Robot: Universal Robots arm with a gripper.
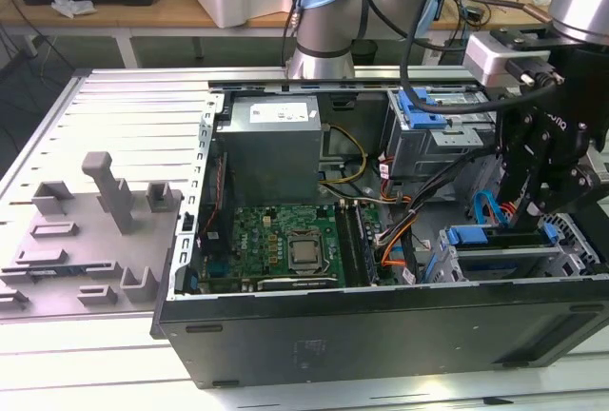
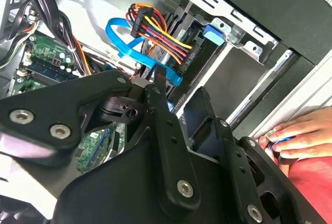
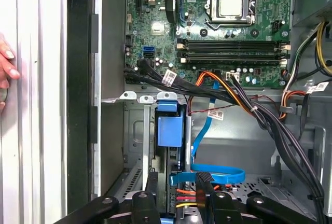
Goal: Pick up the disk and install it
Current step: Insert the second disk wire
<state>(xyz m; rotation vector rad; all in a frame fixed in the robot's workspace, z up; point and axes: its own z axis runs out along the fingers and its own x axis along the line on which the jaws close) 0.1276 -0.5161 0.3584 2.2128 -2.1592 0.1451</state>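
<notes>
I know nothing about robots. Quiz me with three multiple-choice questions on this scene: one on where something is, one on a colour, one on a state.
1. Where does the gripper hang?
A. Over the grey blocks
B. Over the drive cages, at the exterior view's right
C. Outside the case

2. What colour is the flat looped cable?
A. Blue
B. Green
C. White

3. The computer case is:
A. Closed
B. Open
C. Standing upright

Answers:
1 B: it sits above the cage end of the case.
2 A: both wrist views show it blue.
3 B: the motherboard lies exposed.
</notes>
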